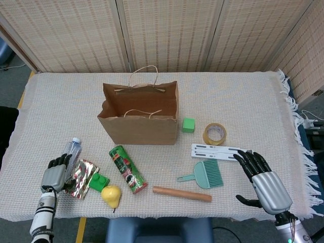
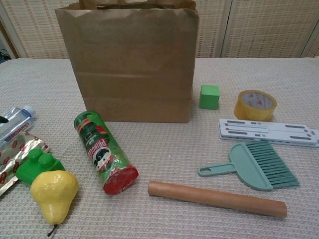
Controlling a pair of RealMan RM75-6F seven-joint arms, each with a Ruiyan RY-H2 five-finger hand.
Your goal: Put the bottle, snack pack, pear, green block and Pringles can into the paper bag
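Observation:
The brown paper bag stands open and upright at mid-table. In front of it lie a green Pringles can, a yellow pear, a green toy brick, a foil snack pack and a clear bottle. A green cube sits right of the bag. My left hand hovers at the bottle's lower end, fingers apart, holding nothing. My right hand is spread open at the right front, empty.
A tape roll, a white slotted strip, a teal hand brush and a wooden rod lie right of centre. Woven screens stand behind the table.

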